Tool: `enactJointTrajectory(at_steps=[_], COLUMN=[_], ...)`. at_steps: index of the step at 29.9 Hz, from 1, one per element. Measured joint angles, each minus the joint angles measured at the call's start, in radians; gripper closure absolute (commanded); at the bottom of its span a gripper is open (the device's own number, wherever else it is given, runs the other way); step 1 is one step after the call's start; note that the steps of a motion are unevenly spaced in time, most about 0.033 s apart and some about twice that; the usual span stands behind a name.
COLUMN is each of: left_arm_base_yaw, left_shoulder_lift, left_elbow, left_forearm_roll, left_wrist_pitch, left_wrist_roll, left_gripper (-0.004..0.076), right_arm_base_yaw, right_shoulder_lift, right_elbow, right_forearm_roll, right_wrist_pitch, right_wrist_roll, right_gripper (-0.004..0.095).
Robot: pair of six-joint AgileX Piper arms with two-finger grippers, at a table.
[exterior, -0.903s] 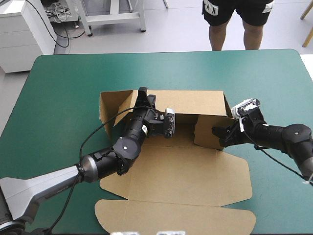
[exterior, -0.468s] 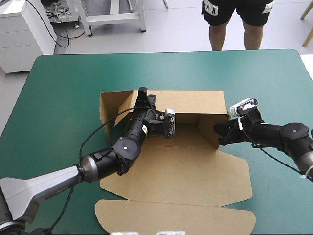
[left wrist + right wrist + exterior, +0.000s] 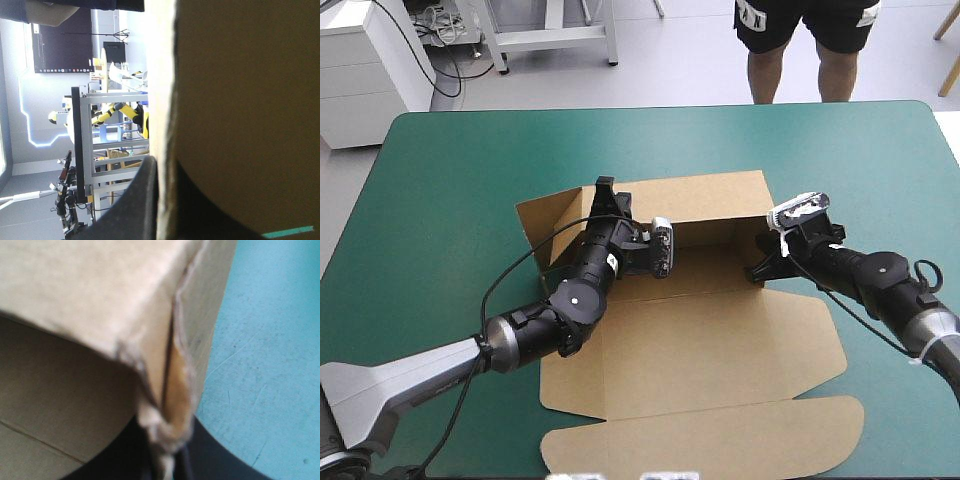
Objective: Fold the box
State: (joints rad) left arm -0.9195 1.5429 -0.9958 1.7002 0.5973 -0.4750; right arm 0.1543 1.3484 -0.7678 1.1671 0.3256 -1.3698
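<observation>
The brown box (image 3: 720, 350) lies in the middle of the teal-green table. Its far wall stands up and its lid and flaps lie flat toward the near edge. My left gripper (image 3: 604, 190) is shut on the top edge of the far wall near its left corner. In the left wrist view the board's edge (image 3: 165, 100) runs between the black fingers (image 3: 135, 200). My right gripper (image 3: 758, 270) is shut on the raised right corner. In the right wrist view the frayed board corner (image 3: 170, 390) is pinched between the fingers.
The teal-green cover (image 3: 440, 200) lies bare on the left and along the far side, and also to the right of the box (image 3: 270, 340). The flat lid flap (image 3: 720, 440) reaches close to the near edge.
The right gripper has shut on the right corner and moved left and farther away. The whole sheet has swung, its near flaps shifting right. The left gripper kept its hold.
</observation>
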Motion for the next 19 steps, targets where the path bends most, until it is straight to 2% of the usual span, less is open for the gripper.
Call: enactJointTrajectory(at_steps=[5, 10, 13, 16, 19], left_arm_base_yaw=[0.005, 0.005, 0.005, 0.005, 0.003], left_shoulder_lift=[0.0, 0.0, 0.0, 0.0, 0.006], left_elbow=[0.001, 0.001, 0.001, 0.002, 0.002], left_forearm_roll=[0.0, 0.0, -0.002, -0.005, -0.006], left_wrist_pitch=[0.0, -0.001, -0.005, -0.032, -0.074], left_wrist_roll=[0.0, 0.0, 0.0, -0.001, -0.023], left_gripper=[0.0731, 0.0701, 0.0592, 0.0419, 0.0286], right_arm_base_yaw=[0.062, 0.075, 0.078, 0.079, 0.08], right_shoulder_lift=[0.002, -0.001, -0.001, -0.002, -0.003], right_elbow=[0.0, -0.005, -0.008, -0.008, -0.008], right_forearm_roll=[-0.124, -0.227, -0.259, -0.295, -0.329], right_wrist_pitch=[-0.089, -0.104, -0.104, -0.101, -0.097], right_wrist_roll=[0.147, 0.282, 0.329, 0.365, 0.399], right_gripper=[0.0914, 0.0914, 0.0914, 0.0914, 0.0914])
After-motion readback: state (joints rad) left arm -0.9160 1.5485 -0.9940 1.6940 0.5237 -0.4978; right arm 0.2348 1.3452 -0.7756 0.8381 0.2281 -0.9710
